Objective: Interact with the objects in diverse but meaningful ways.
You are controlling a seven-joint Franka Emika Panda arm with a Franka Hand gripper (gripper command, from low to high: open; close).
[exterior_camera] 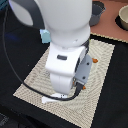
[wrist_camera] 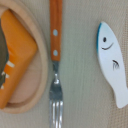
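In the wrist view a white fish (wrist_camera: 112, 62) with a blue head edge lies flat on the woven placemat (wrist_camera: 80, 50). Beside it lies a fork (wrist_camera: 55, 60) with an orange wooden handle. On the fork's other side an orange ridged block (wrist_camera: 17, 55) rests in a round wooden plate (wrist_camera: 43, 65). No fingers show in this view. In the exterior view the arm's white body (exterior_camera: 65, 55) hangs low over the placemat (exterior_camera: 100, 75) and partly hides the gripper. A white piece (exterior_camera: 51, 99), probably the fish, pokes out under the arm. The pale blue cup (exterior_camera: 44, 36) stands behind the arm.
A grey pot (exterior_camera: 96, 12) stands at the back on a brown surface, with a pale bowl (exterior_camera: 122, 19) at the exterior view's right. A black cable (exterior_camera: 20, 75) loops down the exterior view's left side onto the mat. The mat lies on a black table.
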